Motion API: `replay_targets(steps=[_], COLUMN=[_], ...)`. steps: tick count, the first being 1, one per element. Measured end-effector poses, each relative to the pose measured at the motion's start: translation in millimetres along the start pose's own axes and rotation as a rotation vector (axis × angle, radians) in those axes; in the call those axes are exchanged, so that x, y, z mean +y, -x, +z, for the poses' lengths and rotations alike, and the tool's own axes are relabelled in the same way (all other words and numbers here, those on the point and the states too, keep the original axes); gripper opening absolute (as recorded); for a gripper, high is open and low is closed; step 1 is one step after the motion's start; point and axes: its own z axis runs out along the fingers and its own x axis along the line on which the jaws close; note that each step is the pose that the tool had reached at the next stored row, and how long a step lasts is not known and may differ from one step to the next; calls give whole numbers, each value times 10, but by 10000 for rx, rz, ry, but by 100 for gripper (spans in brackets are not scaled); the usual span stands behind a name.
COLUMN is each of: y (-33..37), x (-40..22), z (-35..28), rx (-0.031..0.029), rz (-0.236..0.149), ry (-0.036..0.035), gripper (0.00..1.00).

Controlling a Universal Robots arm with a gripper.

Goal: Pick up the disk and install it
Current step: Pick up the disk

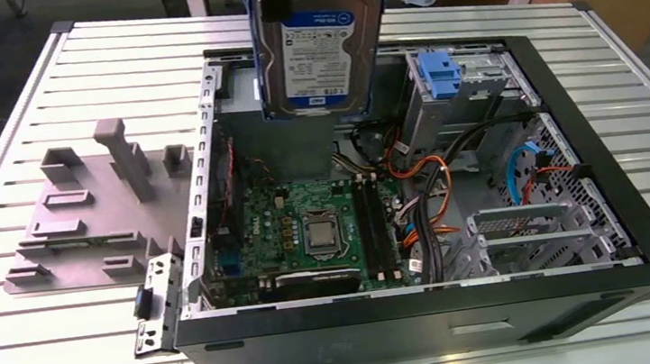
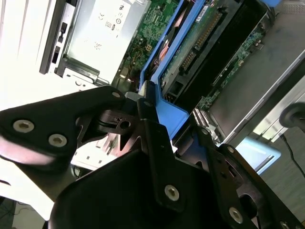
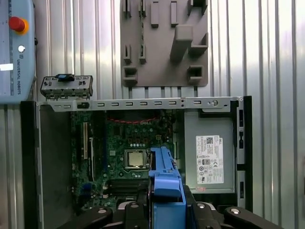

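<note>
While your black gripper [image 2: 169, 117] clamps the blue-railed silver disk [image 1: 321, 46] over the open black case [image 1: 437, 324], pickup is done. You have not installed it

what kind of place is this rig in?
Probably a robotics lab bench: open PC case on a slotted metal table, grey holder block beside it, gripper holding the disk above the case, teach pendant nearby.
</note>
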Motion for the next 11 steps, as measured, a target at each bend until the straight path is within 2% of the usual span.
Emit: replay_targets(steps=[4,11], y=[-4,-36], x=[-34,-58], z=[1,2], rx=[-1,22], rz=[0,1], ry=[-1,-1], gripper=[36,36])
